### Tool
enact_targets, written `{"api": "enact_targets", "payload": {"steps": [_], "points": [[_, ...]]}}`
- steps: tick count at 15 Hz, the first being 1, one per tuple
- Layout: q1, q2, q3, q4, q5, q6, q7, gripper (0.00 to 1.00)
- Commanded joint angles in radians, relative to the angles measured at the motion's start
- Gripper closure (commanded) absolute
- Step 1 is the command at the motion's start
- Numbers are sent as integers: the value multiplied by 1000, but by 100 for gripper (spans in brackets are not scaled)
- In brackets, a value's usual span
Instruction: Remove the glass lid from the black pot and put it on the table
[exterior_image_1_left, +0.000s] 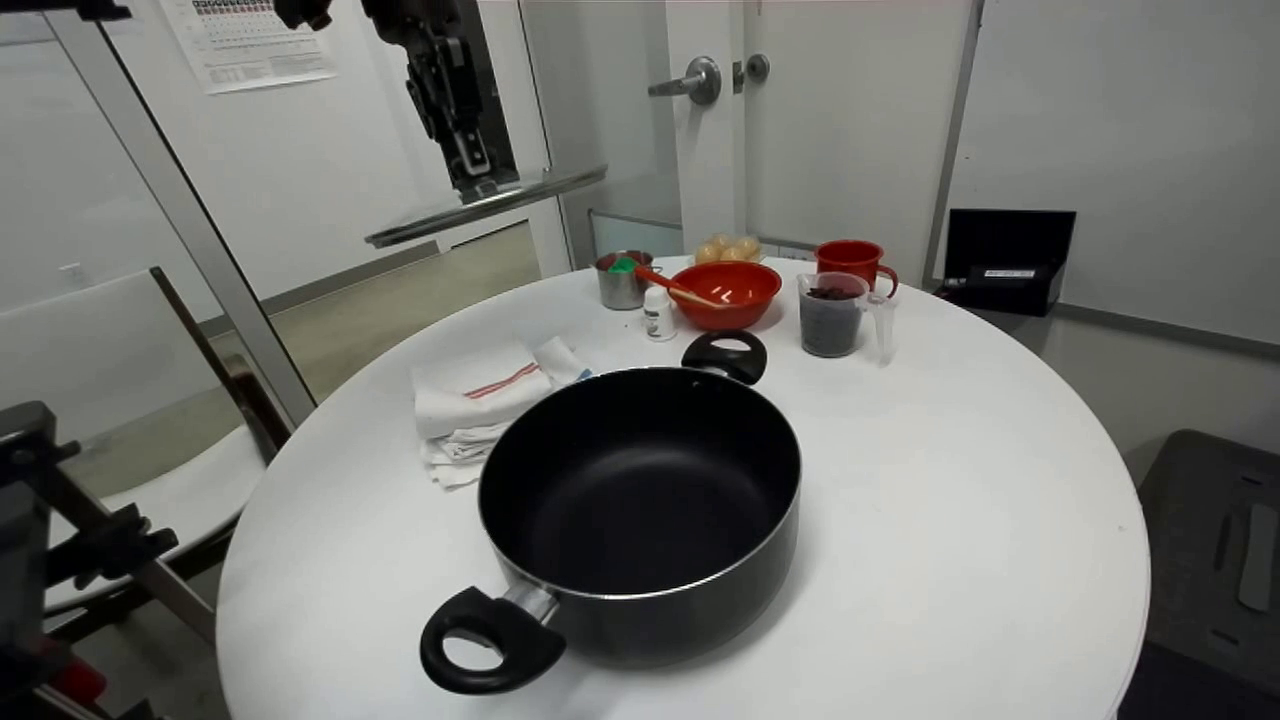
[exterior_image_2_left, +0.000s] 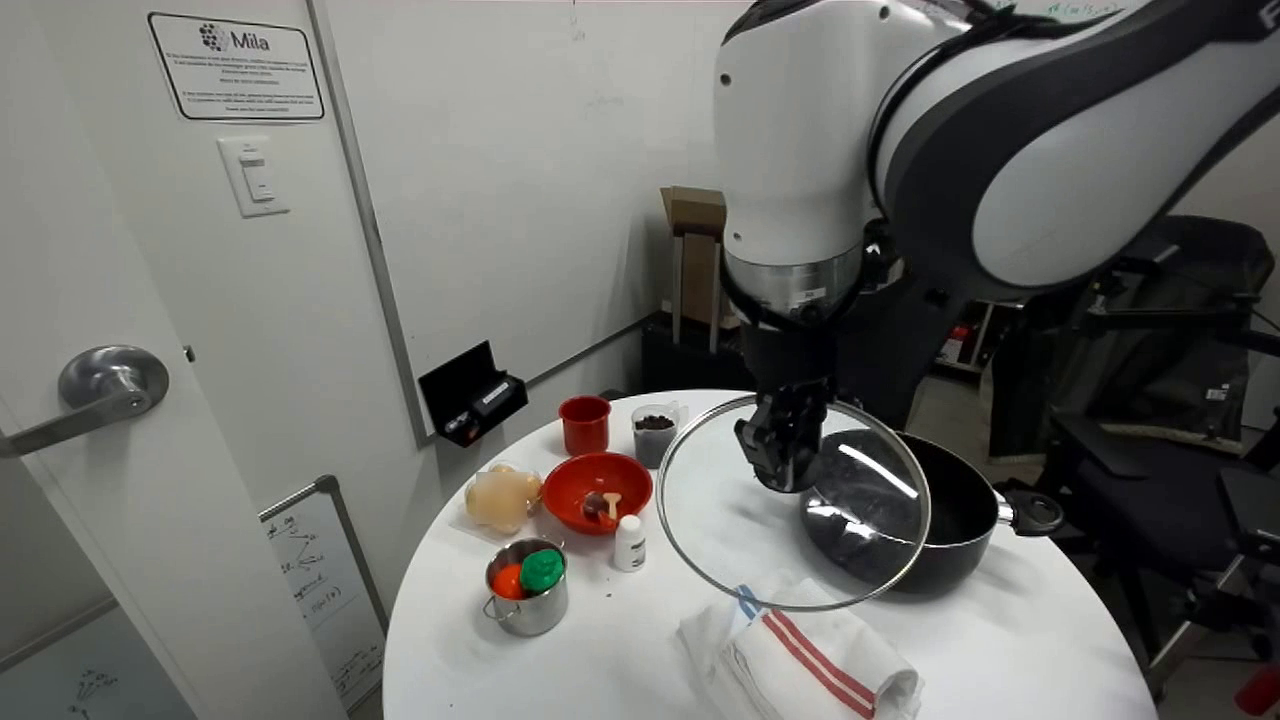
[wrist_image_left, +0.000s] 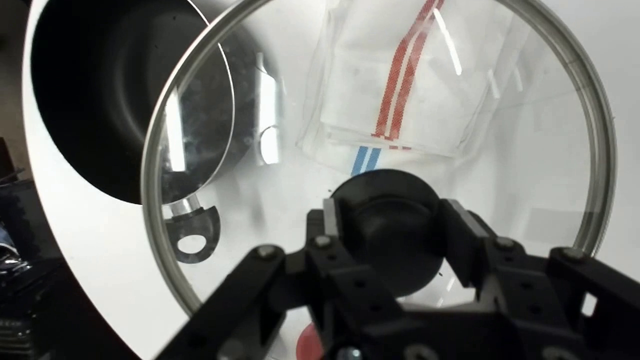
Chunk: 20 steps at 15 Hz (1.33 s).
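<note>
Only the wrist view clearly shows the claw (wrist_image_left: 393, 232) pinching the black knob (wrist_image_left: 389, 245) on the glass lid (wrist_image_left: 380, 155).

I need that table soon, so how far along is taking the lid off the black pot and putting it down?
Done: the glass lid is off; the black pot stands open in an exterior view.
In hand: the fingers hold the lid by its black knob.
Left: it hangs clear of the table, so setting it there and letting go.
</note>
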<state>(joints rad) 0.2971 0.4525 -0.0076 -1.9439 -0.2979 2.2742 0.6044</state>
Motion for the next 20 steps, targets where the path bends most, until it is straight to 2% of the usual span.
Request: {"api": "enact_targets", "payload": {"steps": [1, 13, 20], "points": [[4, 120, 13, 145, 2, -46, -67, 74], [35, 416, 10, 357, 20, -19, -209, 74], [21, 509, 61, 436, 66, -35, -338, 74]]}}
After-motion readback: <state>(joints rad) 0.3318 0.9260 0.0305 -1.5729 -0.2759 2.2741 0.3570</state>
